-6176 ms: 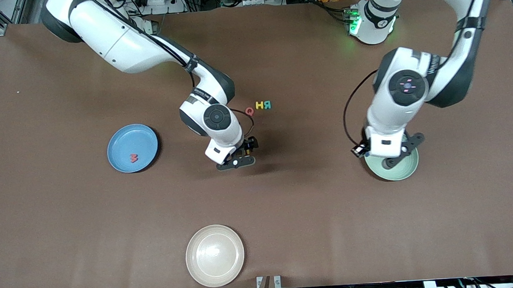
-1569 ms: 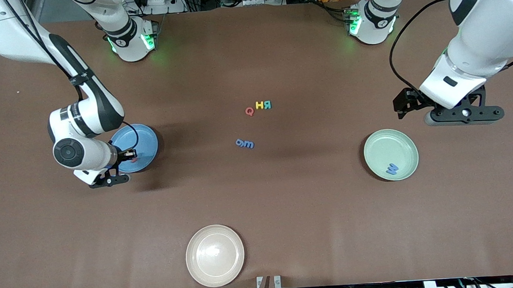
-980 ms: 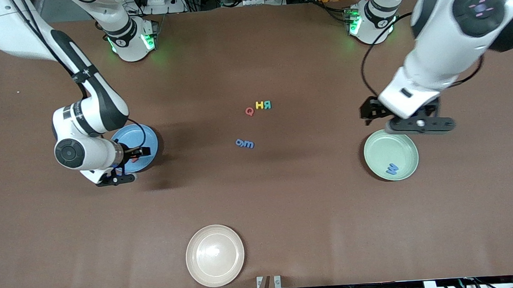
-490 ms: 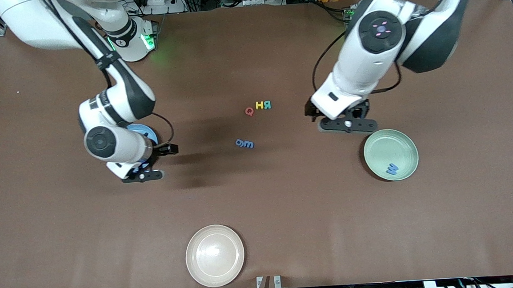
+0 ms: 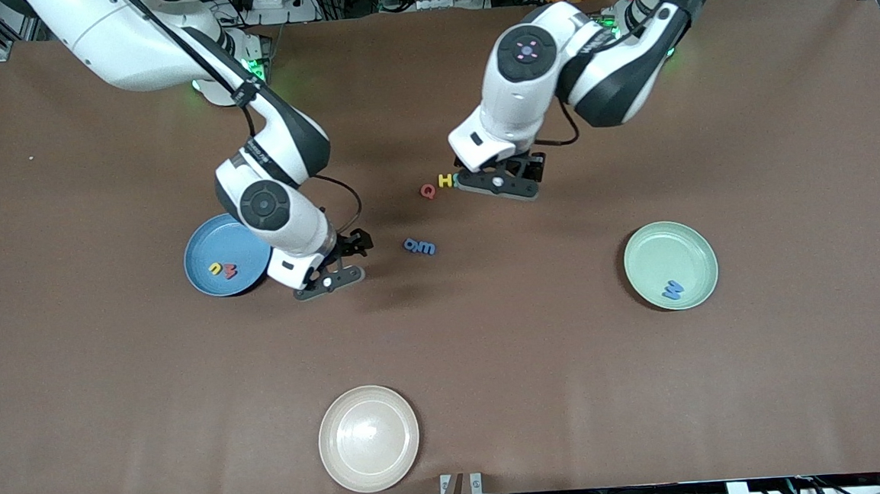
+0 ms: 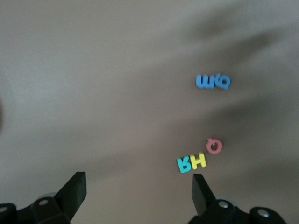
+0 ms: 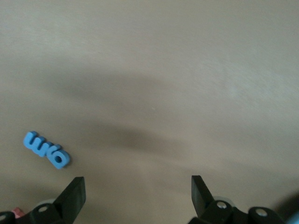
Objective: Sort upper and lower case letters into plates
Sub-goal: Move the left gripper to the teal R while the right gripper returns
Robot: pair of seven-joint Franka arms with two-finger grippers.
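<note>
The blue plate (image 5: 239, 240) holds a yellow letter (image 5: 215, 269) and a red letter (image 5: 230, 271). A blue letter (image 5: 672, 289) lies in the mint green plate (image 5: 662, 252). At mid-table a red Q (image 5: 427, 191), a yellow H (image 5: 446, 180) and a teal R (image 6: 184, 164) lie in a row. Two blue letters (image 5: 419, 246) lie together nearer the camera. My left gripper (image 5: 499, 184) hangs open over the table beside the H, covering most of the R in the front view. My right gripper (image 5: 329, 282) is open and empty between the blue plate and the blue pair (image 7: 46, 149).
A cream-white plate (image 5: 368, 438) sits near the table's front edge, nearer the camera than everything else. Both robot bases stand along the table's top edge in the front view.
Both arms have swung in toward the table's middle. The right gripper left the blue plate, uncovering its two letters. The left gripper moved from beside the mint plate to the row of letters.
</note>
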